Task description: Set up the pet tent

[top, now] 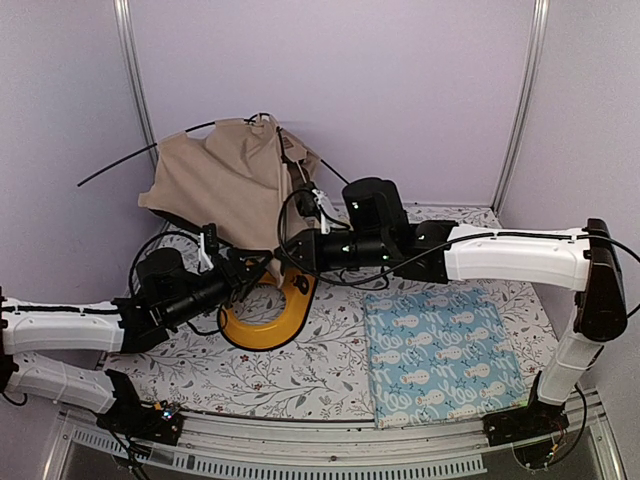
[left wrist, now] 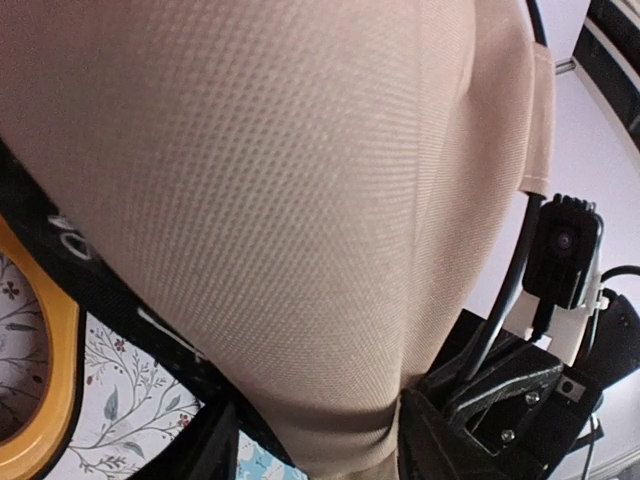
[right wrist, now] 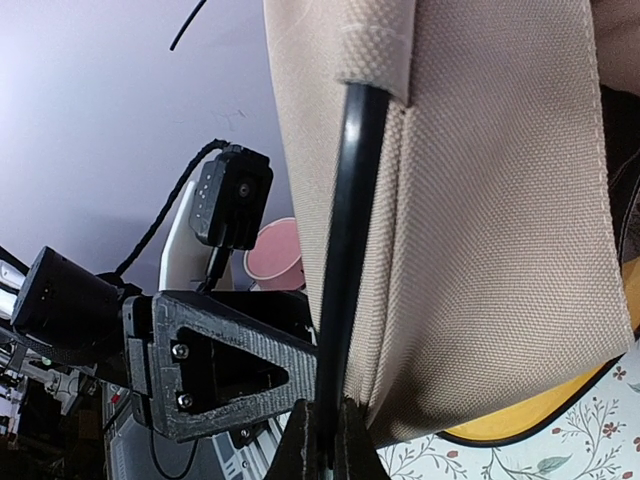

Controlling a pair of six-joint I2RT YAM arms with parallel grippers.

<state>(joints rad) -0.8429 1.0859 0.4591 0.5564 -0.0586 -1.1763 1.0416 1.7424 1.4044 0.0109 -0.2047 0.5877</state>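
TWO CLAWS AT THE TENT'S CORNER: Both my claws meet at the lower front corner of the beige pet tent [top: 215, 180]. It sits slumped at the back left of the floral-covered surface [top: 300, 375], close to the lilac wall, with a thin pole jutting out to its left. My right claw [right wrist: 325, 450] is clenched on the black pole [right wrist: 345, 250] just below the stitched fabric sleeve at the tent's edge. My left claw [left wrist: 315, 450] has its fingers [left wrist: 212, 450] parted on either side of a fold of the tan fabric; I cannot tell whether they pinch it or only flank it. The yellow bowl tray [top: 262, 330] lies just beneath both claws, partly hidden by the tent's hem. The light blue patterned mat [top: 445, 360] lies flat at the front right, well apart from the tent.
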